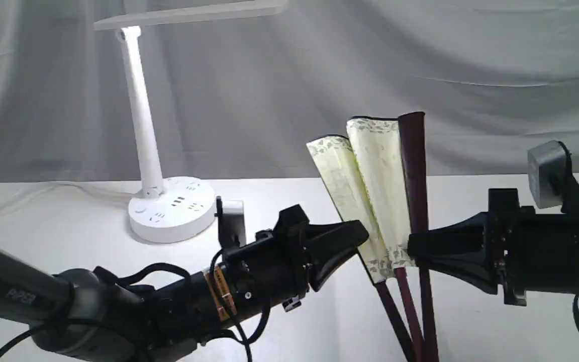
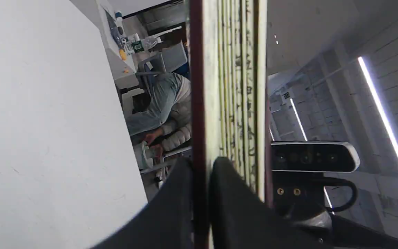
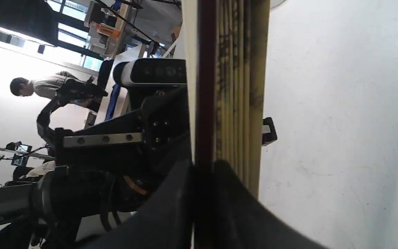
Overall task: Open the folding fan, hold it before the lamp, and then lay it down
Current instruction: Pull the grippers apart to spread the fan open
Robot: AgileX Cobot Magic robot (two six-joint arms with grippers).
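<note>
Cloth (image 1: 420,60), grey and creased, is hung across the whole background, and a white table (image 1: 43,216) is spread beneath it. The left arm (image 1: 118,306) is extended from eight o'clock of the exterior view and the right arm (image 1: 546,256) from three o'clock, their tips set near each other just right of centre. Toward ten o'clock the lamp (image 1: 141,125) is seen. Its slim stem is raised from a round base (image 1: 171,211) fitted with sockets, and its flat light bar (image 1: 194,14) is cut off by the top edge.

At three o'clock from that base, and well apart from it, the folding fan (image 1: 375,181) is held upright above the table, only partly spread. Two cream pleats with a patterned border are shown, a dark maroon outer rib (image 1: 412,166) is stood at their right, and the ribs are gathered toward six o'clock.

The left gripper (image 1: 360,236) is closed on the fan's left edge. In the left wrist view its black fingers (image 2: 233,197) are pinched onto a maroon rib beside the stacked folds. The right gripper (image 1: 412,246) is clamped on the right outer rib. In the right wrist view its fingers (image 3: 235,197) are pressed against that rib with no gap to be seen.
</note>
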